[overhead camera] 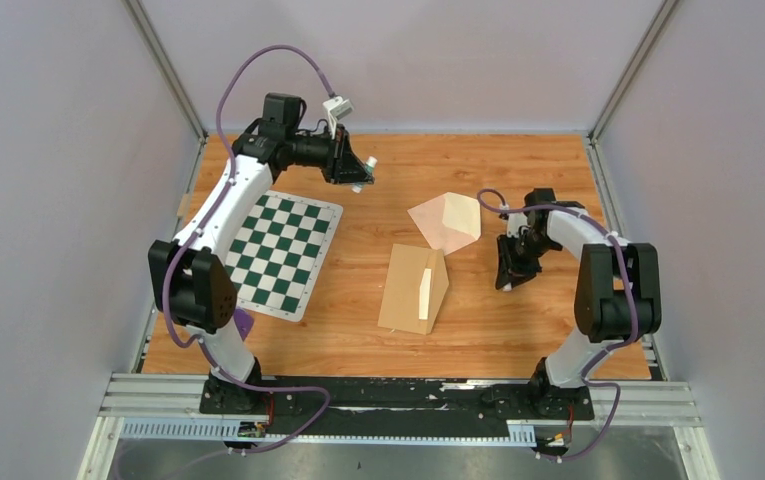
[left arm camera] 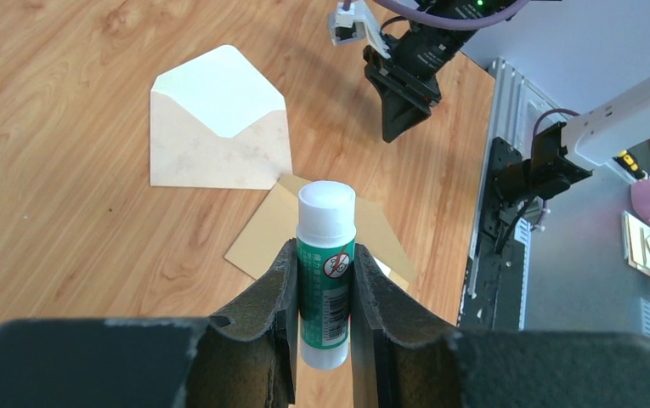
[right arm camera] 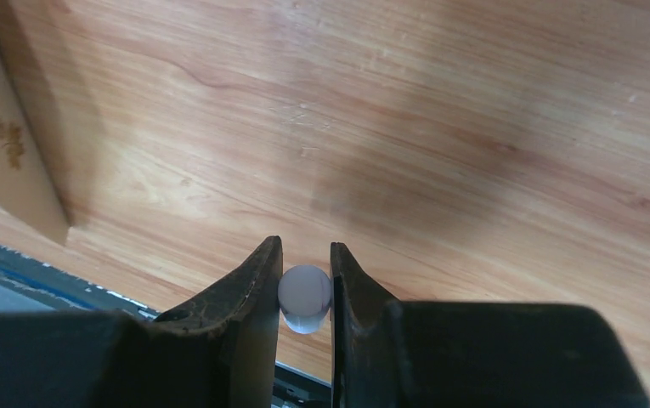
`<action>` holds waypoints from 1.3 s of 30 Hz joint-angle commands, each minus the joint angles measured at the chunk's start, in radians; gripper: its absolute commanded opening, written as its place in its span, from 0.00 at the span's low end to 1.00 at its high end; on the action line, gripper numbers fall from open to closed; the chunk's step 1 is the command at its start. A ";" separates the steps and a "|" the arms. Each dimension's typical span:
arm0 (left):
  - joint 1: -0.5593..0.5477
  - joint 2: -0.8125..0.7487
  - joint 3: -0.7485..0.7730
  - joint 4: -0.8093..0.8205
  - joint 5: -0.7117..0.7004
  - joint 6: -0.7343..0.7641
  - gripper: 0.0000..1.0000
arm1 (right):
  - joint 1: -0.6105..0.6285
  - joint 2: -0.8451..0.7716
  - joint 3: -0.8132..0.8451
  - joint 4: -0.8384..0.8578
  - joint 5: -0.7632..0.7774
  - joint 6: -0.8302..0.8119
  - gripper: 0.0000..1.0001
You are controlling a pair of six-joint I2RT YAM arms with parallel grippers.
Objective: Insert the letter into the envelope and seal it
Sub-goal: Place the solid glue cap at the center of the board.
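Glue stick clamped, left gripper raised

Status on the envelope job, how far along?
Done: glue stick picked up, clamped in the left end effector; right end effector pinches a small pale round piece, possibly its cap. In hand: stick raised, not yet at the envelope. Left: its flap stands open, unsealed. Whether the letter is inside, I cannot tell.

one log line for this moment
left gripper: shut on glue stick | right gripper: shut on small round white piece | envelope: flap open
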 commanded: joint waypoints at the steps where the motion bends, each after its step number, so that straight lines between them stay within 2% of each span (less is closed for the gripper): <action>1: 0.005 -0.045 -0.017 0.027 -0.001 -0.002 0.00 | 0.031 0.013 -0.007 -0.003 0.151 0.064 0.14; 5: 0.007 -0.044 -0.015 0.038 -0.003 -0.018 0.00 | 0.031 0.079 -0.028 0.032 0.181 0.071 0.20; 14: 0.013 -0.049 -0.009 0.042 -0.007 -0.029 0.00 | 0.031 0.169 -0.042 0.064 0.221 0.082 0.51; 25: 0.014 -0.041 -0.015 0.068 0.006 -0.052 0.00 | 0.032 0.152 -0.036 0.066 0.215 0.076 0.52; 30: 0.014 -0.045 -0.009 0.075 0.011 -0.078 0.00 | 0.033 0.007 0.034 -0.032 0.211 0.002 0.53; 33: 0.014 -0.058 -0.003 0.115 -0.006 -0.127 0.00 | 0.014 -0.106 0.143 -0.115 0.221 -0.039 0.54; 36: 0.014 -0.078 -0.005 0.233 -0.057 -0.245 0.00 | 0.000 -0.191 0.350 -0.113 0.127 -0.043 0.56; 38: 0.014 -0.085 -0.001 0.339 -0.142 -0.400 0.00 | 0.000 -0.255 0.430 0.000 -0.009 -0.025 0.57; 39: 0.014 -0.085 0.003 0.397 -0.219 -0.438 0.00 | 0.000 -0.291 0.434 0.091 -0.126 -0.006 0.57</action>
